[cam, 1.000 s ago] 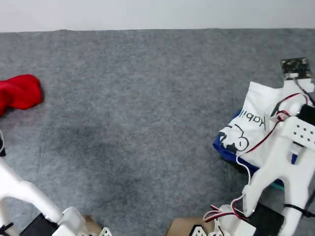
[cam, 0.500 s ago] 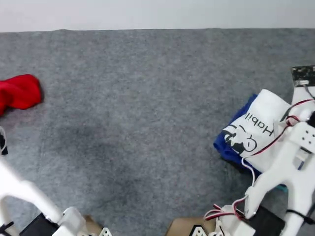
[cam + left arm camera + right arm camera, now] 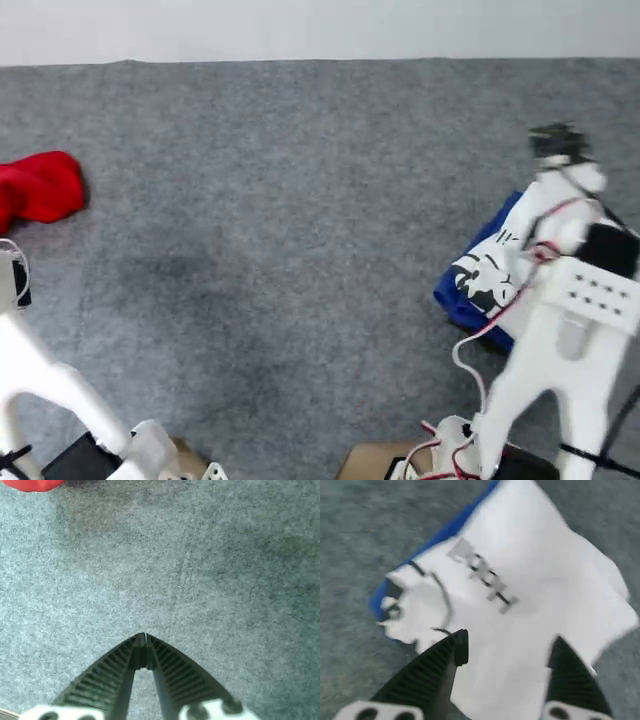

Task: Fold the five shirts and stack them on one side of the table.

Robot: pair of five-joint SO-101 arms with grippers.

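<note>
A crumpled red shirt (image 3: 40,187) lies at the table's far left edge, and its hem (image 3: 32,484) shows in the left wrist view. At the right side a folded white shirt with black print (image 3: 487,277) lies on a blue shirt (image 3: 455,302). My right arm (image 3: 580,300) hangs over this stack. My right gripper (image 3: 510,650) is open just above the white shirt (image 3: 520,580), nothing between its fingers. The blue shirt (image 3: 380,602) peeks out from under one side. My left gripper (image 3: 145,640) is shut and empty over bare carpet, short of the red shirt.
Grey carpet (image 3: 300,220) covers the table, with a white wall along the far edge. The left arm's white base link (image 3: 50,385) stands at the front left. Cardboard (image 3: 365,462) and cables sit at the front edge by the right arm's base.
The right arm swung right with the white shirt shifting slightly, then came back left and now covers more of the stack. The left arm's wrist has edged into view at the left.
</note>
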